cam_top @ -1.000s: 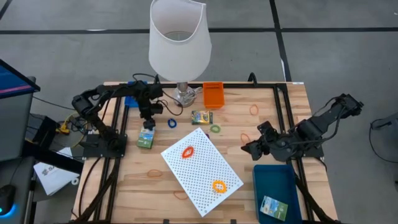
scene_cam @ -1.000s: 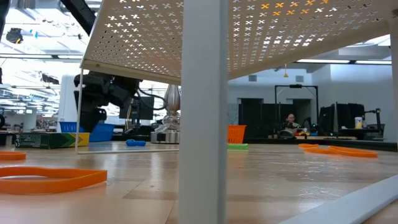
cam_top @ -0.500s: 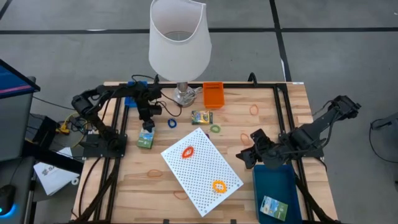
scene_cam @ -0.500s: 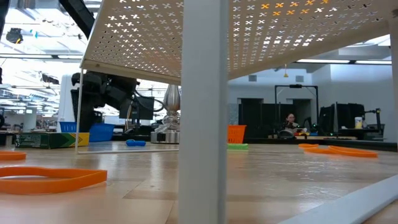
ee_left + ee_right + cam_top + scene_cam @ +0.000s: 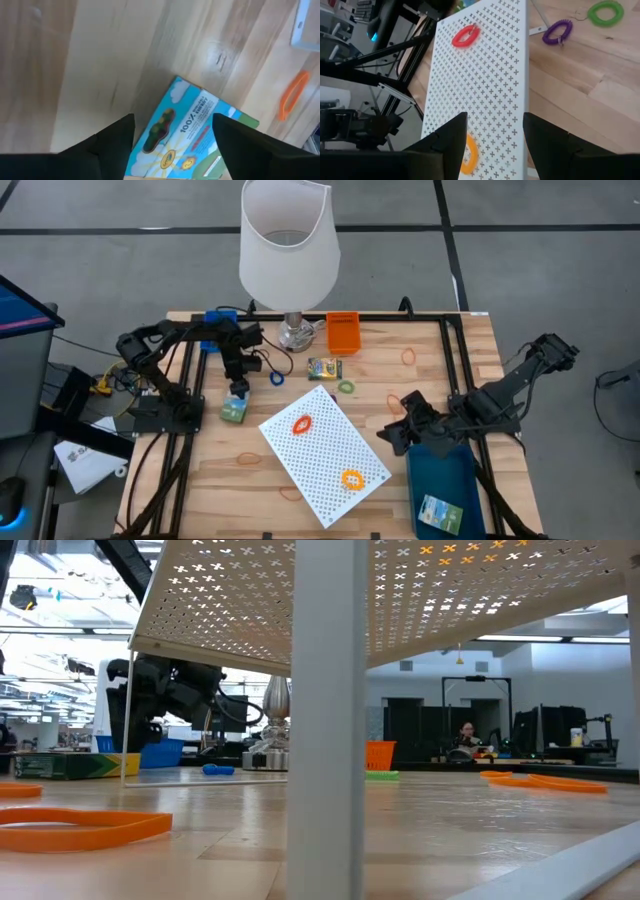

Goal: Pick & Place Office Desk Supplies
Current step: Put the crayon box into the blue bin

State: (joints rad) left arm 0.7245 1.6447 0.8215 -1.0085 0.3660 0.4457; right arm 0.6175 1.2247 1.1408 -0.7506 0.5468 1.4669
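Blue bin is holding one printed box; I'm straddling the second green-and-blue printed box with my left gripper, jaws wide, nothing gripped. Right gripper is hovering open, empty.

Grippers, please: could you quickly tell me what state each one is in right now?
Left gripper: open, fingers either side of the small colourful printed box, not yet gripping it.
Right gripper: open, empty, facing the white perforated panel.

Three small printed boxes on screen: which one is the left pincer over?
The green box at the table's left edge, directly beneath the open left pincer. The others lie near the lamp base and inside the blue bin.
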